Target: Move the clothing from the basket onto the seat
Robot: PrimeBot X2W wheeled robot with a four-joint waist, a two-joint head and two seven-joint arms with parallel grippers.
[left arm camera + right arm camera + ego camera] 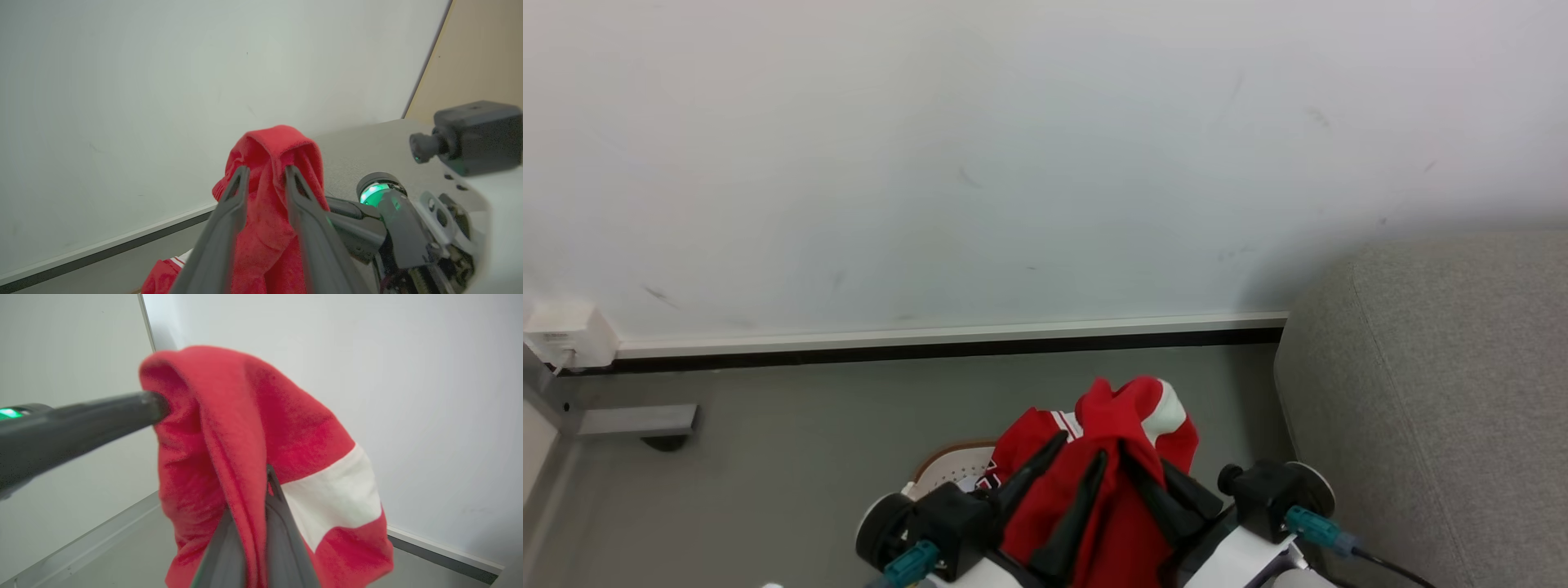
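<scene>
Two grippers meet low in the head view, both at one bunch of red clothing (1123, 425) with a white patch near its top. The left gripper (1083, 447) has its fingers a little apart against the fabric. The right gripper (1141, 457) reaches in from the other side. The clothing is lifted clear of the grey floor (768, 457), and the basket (947, 467) shows just behind its left edge, brown rim and holed white wall. The grey sofa (1437, 392) stands to the right, apart from the clothing, with nothing red on it.

In the left wrist view the left fingers rise on either side of a red fold that fills the gap between them. They are opening to let go of it. The right gripper's dark fingers enter the cloth from the right.

In the right wrist view the right fingers are closed tight on a fold of the clothing. The cloth drapes over them, a white band (339, 490) hanging to the right. One left finger comes in from the left, its tip touching the fabric.
</scene>
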